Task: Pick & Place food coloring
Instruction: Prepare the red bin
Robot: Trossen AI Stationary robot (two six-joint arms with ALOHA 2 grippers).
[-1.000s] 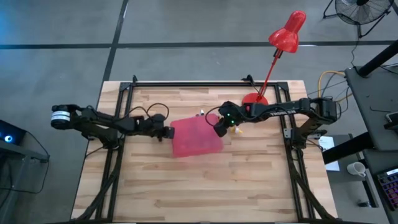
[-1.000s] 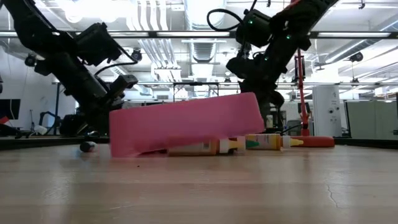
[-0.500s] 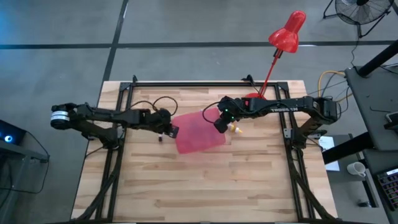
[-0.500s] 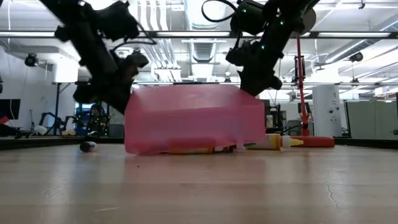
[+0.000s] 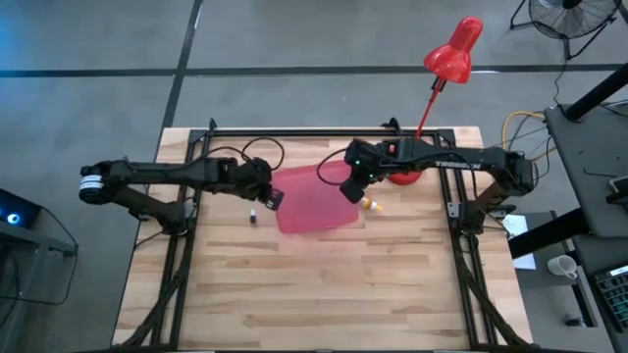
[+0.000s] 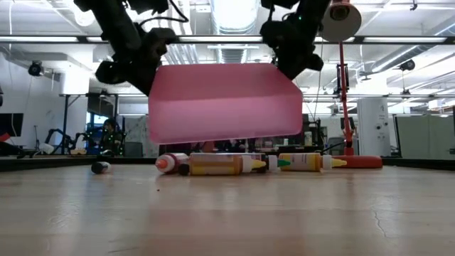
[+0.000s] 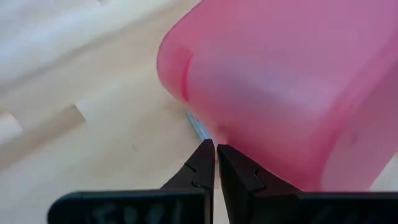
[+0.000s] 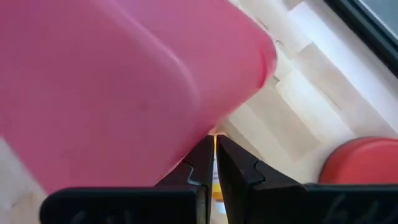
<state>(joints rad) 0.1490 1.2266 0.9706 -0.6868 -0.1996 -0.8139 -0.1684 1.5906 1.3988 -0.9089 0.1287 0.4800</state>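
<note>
The pink tray (image 6: pixel 224 102), resting tilted on the worktop a second ago, is now lifted clear, held by left gripper (image 5: pixel 272 199) and right gripper (image 5: pixel 350 191), which have risen. Bottles (image 6: pixel 217 164) formerly covered now lie exposed beneath it, including a red-capped one (image 6: pixel 168 163).

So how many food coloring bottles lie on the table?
At least 5 in the low view: a dark one apart, then red, orange, green-tipped and yellow ones below the lifted tray; others may be hidden.

Two dark jointed arms with looping black cables.
</note>
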